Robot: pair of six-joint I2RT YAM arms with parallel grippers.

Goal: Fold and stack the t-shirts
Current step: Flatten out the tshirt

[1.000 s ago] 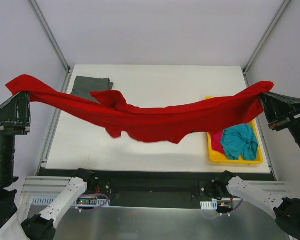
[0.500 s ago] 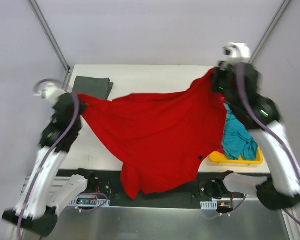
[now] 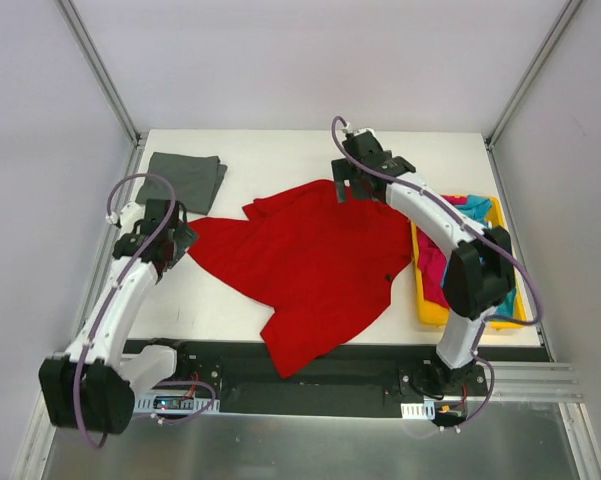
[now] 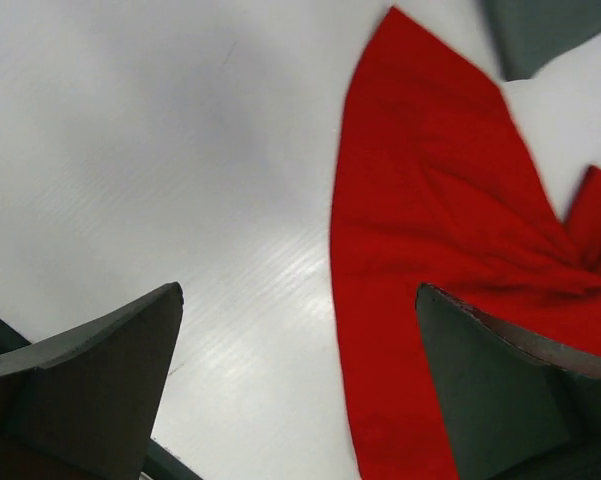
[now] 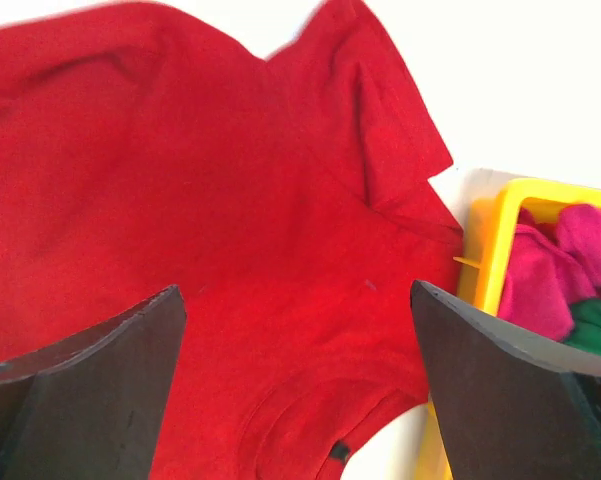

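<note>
Now left tool point(image 4: 298, 292), right tool point(image 5: 298, 288) wide, empty; rumpled red t-shirt point(image 3: 320, 262) sprawled on white table point(image 3: 280, 160).

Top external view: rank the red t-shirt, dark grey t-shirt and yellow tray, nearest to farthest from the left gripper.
1. Red t-shirt: its edge lies right beside the left gripper.
2. Dark grey t-shirt: far-left corner, just behind.
3. Yellow tray: far right side.

No readable text; small dark tag point(image 5: 338, 452) on red t-shirt point(image 5: 180, 200) illegible.
</note>
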